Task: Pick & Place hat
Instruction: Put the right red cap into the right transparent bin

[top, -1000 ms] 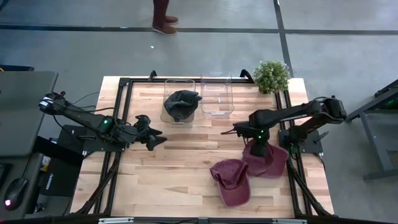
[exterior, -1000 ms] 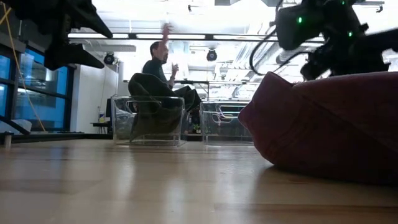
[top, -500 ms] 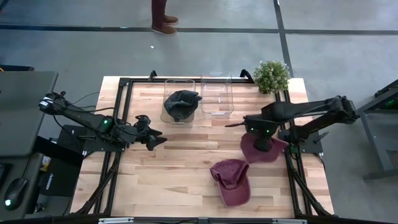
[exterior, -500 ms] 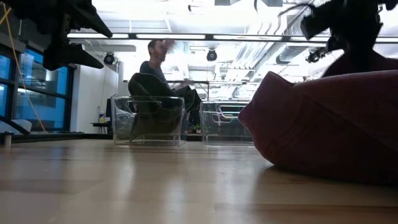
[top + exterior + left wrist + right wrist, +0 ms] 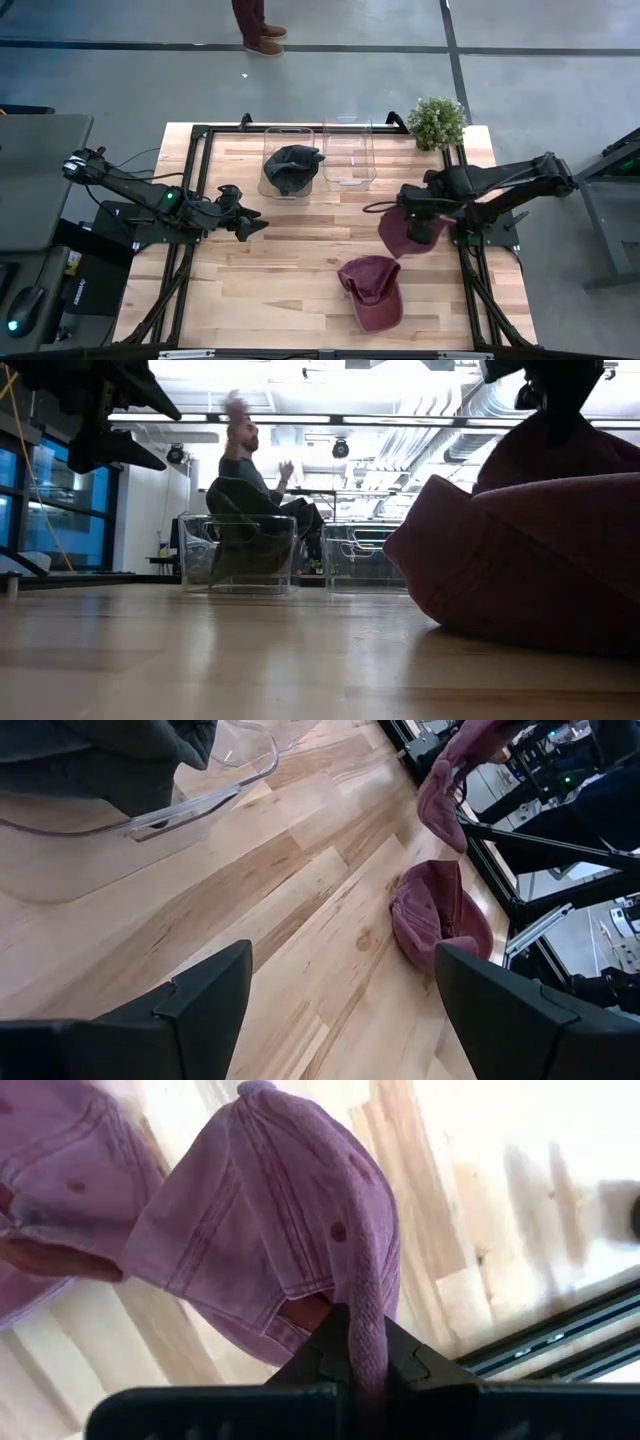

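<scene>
Hats: two maroon [image 5: 372,290] [image 5: 404,232], one dark [image 5: 291,166]

A faded maroon cotton cap [image 5: 270,1220] is pinched by its edge between the right gripper's [image 5: 357,1348] dark fingers [image 5: 320,1355]; it is seen hanging over the pale wooden plank tabletop [image 5: 450,1200]. A second maroon cap [image 5: 50,1190] is seen beside it; a black metal frame rail [image 5: 560,1330] is seen at the tabletop's edge.
</scene>
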You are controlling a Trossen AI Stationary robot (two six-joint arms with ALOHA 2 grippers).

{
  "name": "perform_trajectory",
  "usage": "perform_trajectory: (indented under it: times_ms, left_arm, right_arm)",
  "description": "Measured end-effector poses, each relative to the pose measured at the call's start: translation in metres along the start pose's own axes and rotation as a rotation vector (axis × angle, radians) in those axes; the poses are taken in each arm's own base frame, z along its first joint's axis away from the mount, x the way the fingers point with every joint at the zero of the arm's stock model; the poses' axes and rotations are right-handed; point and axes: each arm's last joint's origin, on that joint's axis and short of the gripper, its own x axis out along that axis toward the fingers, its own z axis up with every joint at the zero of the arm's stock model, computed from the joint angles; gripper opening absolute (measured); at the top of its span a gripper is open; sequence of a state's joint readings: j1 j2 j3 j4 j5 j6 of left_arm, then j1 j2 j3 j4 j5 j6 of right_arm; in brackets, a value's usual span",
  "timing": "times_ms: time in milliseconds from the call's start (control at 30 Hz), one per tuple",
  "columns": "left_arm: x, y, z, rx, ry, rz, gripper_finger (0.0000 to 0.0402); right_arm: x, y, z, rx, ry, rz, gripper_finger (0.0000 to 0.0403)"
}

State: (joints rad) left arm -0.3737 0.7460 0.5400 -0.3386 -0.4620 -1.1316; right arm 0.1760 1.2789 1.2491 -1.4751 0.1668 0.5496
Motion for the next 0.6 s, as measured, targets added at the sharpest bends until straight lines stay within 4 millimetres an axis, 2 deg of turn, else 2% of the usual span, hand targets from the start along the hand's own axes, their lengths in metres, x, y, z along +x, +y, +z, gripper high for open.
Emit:
perform_trajectory:
  times_ms: [367, 600]
  left_arm:
    - [0.000, 0.000, 0.000, -0.026, -0.001, 0.000, 0.0302]
    - [0.000, 0.000, 0.000, -0.027, -0.013, 0.005, 0.0302]
  right_arm:
    - [-0.026, -0.001, -0.019, 0.026, -0.201, -0.018, 0.0002]
    - [-0.050, -0.013, -0.033, 0.044, -0.458, 0.047, 0.0002]
